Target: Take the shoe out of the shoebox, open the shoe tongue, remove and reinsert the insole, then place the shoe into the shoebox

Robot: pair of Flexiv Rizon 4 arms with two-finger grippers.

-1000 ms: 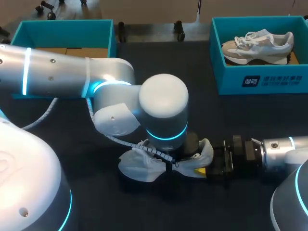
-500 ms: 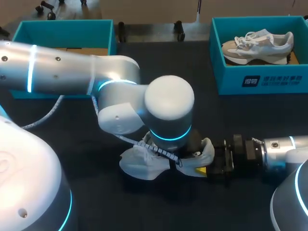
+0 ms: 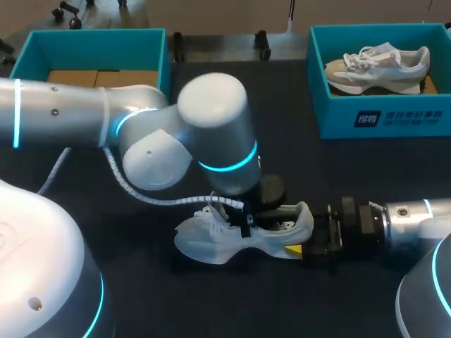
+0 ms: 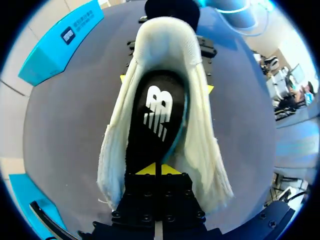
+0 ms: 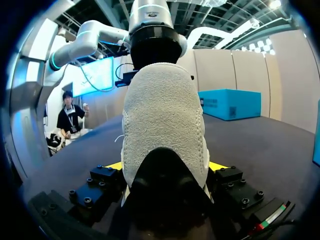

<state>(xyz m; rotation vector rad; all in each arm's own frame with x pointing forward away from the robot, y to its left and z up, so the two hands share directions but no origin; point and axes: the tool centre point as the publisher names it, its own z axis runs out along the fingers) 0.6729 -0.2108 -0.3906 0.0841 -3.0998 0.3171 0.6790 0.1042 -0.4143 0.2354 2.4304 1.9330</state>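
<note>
The shoe lies on the bench, out of the empty shoebox, its heel clamped by the right jaws. The insole is pinched by the left jaws. Removal seems barely begun; reinsertion and reboxing are left.

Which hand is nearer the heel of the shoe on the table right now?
Right. The right hand clamps the heel from both sides. The left hand sits above the opening of the shoe, its tips at the insole, farther toward the toe.
</note>
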